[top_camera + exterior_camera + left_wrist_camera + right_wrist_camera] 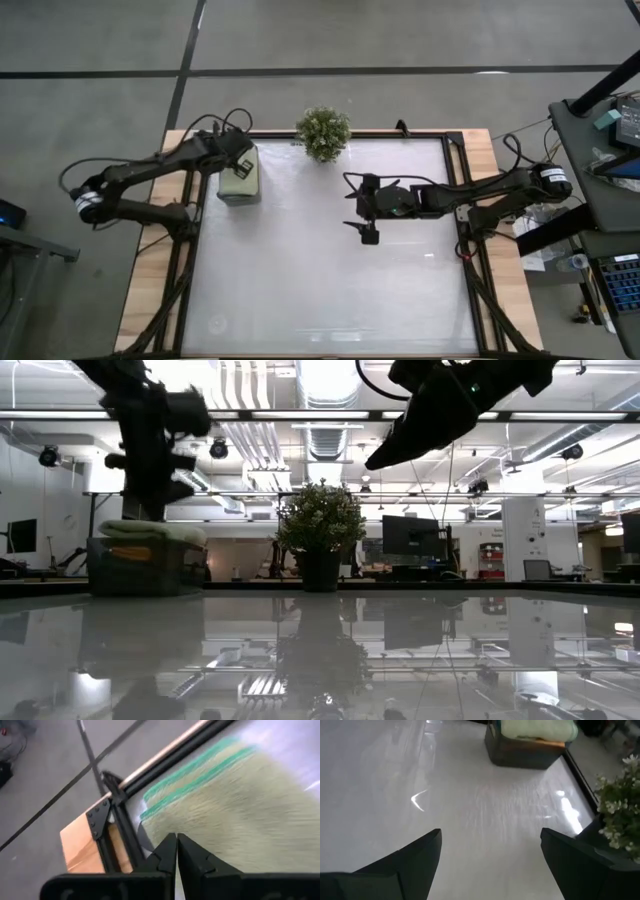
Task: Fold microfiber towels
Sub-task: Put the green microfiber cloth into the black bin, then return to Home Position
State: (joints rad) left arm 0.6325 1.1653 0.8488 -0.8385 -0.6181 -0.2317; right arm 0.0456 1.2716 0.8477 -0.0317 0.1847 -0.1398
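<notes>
My left claw (176, 851) is clenched with nothing in it, right over the stacked towels (240, 178) in the tray (135, 567). My right claw (490, 851) hangs released above mid-table, towels well apart from it, beyond its fingertips.

The tray (240, 180) sits upper left of the table (330, 290), with folded towels (239, 166) stacked inside, apparently several. The plant (323, 132) stands right of it, top centre.

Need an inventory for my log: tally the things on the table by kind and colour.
Sage-green towel: 1, top of the stack
Orange towel: 1, edge showing beneath
Tray: 1
Plant: 1
Total: 4 visible; any towels deeper in the tray are hidden.
</notes>
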